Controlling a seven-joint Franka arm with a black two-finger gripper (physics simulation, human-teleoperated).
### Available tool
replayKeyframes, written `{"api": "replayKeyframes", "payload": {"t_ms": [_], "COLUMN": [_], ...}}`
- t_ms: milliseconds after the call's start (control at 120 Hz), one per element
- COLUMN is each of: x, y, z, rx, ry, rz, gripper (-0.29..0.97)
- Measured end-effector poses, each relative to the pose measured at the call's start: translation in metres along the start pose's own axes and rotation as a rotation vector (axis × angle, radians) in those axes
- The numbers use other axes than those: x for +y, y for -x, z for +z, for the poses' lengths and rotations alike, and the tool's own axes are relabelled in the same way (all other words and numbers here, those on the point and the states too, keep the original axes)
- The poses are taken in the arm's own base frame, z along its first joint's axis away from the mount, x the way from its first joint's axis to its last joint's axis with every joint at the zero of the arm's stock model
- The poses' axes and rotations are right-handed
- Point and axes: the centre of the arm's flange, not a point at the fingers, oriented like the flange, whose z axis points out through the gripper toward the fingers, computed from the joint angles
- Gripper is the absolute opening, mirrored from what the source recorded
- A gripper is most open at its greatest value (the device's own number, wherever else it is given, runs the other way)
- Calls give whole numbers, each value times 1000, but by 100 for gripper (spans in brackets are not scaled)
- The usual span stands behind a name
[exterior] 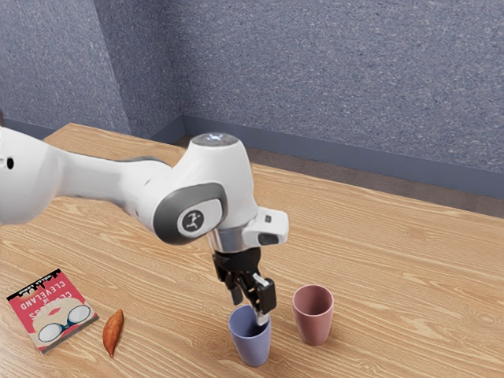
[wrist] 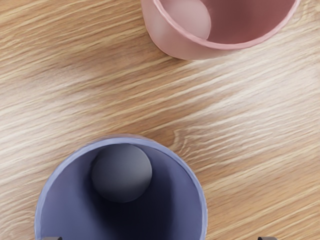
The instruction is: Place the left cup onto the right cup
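Note:
The blue cup stands upright on the wooden table, to the exterior view's left of the pink cup, which is upright too. A small gap separates them. My gripper hangs right over the blue cup's rim, open, its fingers wide apart and one tip dipping just at the rim. In the wrist view the blue cup lies directly under my hand, open mouth up and nothing inside. The pink cup sits just beyond it, also empty. Nothing is held.
A red book lies flat near the table's front at the exterior view's left, with an orange sweet potato beside it. Bare wood stretches to the exterior view's right of the cups. A blue-grey wall stands behind the table.

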Motion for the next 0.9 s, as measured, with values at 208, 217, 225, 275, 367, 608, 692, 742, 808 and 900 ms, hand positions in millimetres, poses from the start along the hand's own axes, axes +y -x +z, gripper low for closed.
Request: {"api": "replayKeyframes", "payload": {"t_ms": [208,217,225,275,367,608,692,742,808,900], "x": [11,11,11,10,5,-3,-6,-7,-10,-14], "y": [1,1,1,-1,-6,-16,-18,-18,-19,-21], "z": [28,29,29,33,43,62,67,70,72,74], "rx": [-7,-7,-6,-3,-4,-5,-6,-6,-5,-2], "ry": [25,26,26,32,46,64,68,70,71,68], "rz": [14,14,14,13,6,6,3,0,-5,-15], "gripper": [48,48,48,48,48,48,48,51,52,49]}}
